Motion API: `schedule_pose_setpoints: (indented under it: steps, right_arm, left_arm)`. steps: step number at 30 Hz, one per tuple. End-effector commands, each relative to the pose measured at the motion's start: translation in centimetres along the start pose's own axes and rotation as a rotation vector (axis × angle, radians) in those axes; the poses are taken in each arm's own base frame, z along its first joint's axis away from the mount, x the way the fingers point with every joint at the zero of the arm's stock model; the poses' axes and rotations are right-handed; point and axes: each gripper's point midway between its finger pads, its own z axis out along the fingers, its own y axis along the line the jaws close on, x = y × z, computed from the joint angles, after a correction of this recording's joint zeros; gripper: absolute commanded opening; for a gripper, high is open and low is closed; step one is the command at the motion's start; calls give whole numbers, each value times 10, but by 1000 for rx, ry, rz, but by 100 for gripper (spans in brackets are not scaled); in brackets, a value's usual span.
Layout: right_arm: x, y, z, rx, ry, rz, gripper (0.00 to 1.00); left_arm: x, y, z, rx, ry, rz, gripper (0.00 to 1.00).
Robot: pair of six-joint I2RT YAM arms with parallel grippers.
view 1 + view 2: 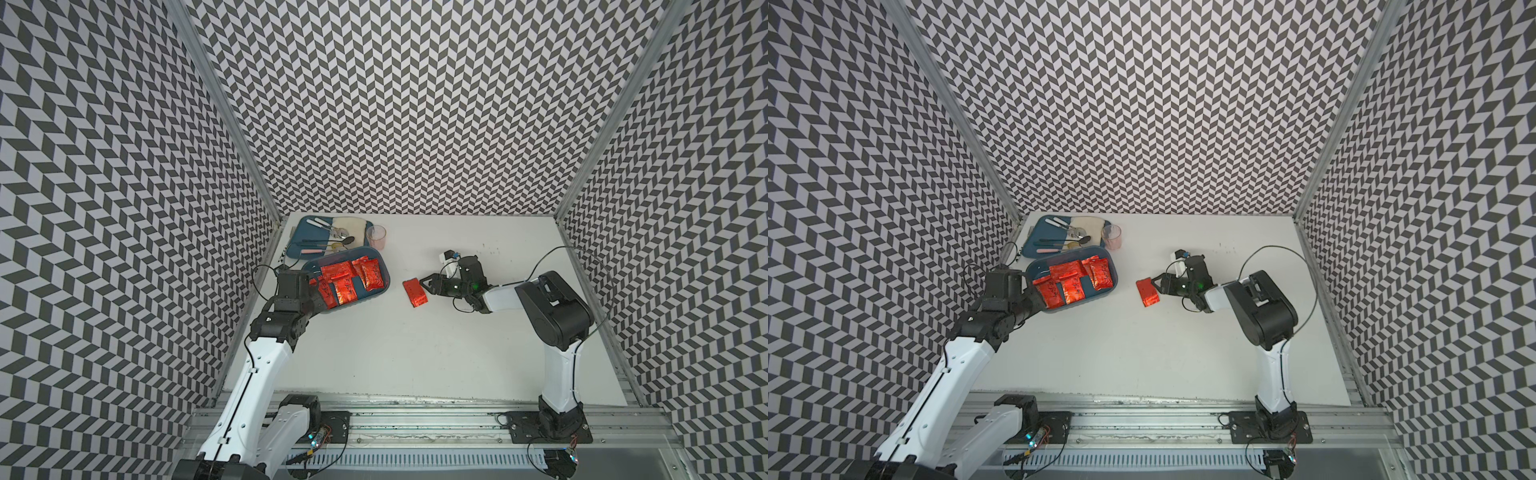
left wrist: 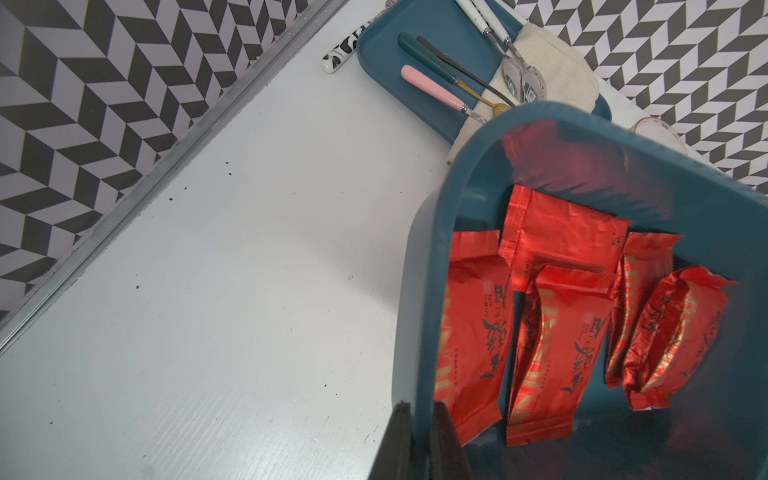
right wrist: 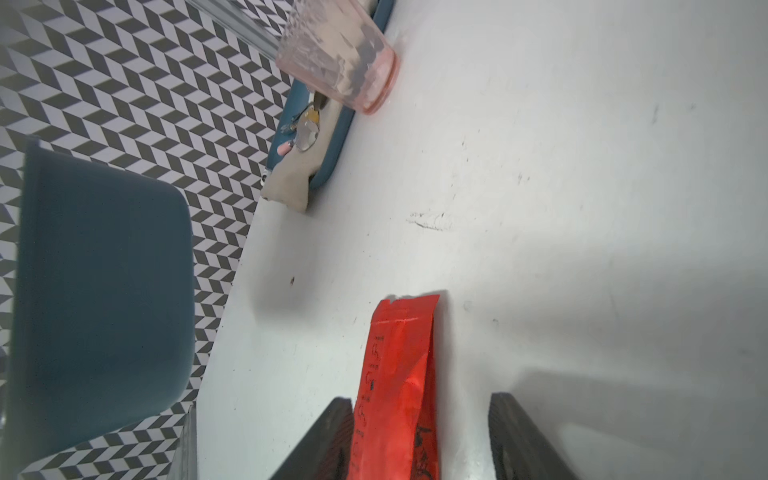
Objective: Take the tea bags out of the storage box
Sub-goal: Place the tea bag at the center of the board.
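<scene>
Teal storage box (image 1: 385, 277) is tipped up. The left gripper (image 2: 419, 440) is clamped on its near-left rim, with five tea bags (image 1: 340, 274) inside. The sixth tea bag (image 1: 414, 293) lies on the white table (image 1: 415, 353) just right of the box, between the parted jaws of the right gripper (image 1: 424, 285), not pinched. Blue tray (image 1: 296, 249) and pink cup (image 1: 376, 237) crowd the far left. There's bare tabletop near and right.

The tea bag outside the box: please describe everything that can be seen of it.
This tea bag is a flat, shiny red-orange foil sachet with dark print. It lies on the white table, apart from the storage box, between the open jaws of the right gripper, close beside one finger and clear of the other.
</scene>
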Motion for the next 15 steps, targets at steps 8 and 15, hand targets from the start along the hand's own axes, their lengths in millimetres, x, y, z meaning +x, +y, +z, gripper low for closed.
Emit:
schedule_pose_setpoints:
  steps: [8,15]
  right_arm:
    - [11,20,-3,97,30,-87,63]
    - [37,35,0,69,115,-54,61]
  left_arm:
    - [-13,-10,-5,60,-54,-9,0]
    - [-12,-11,-3,62,-47,-5,0]
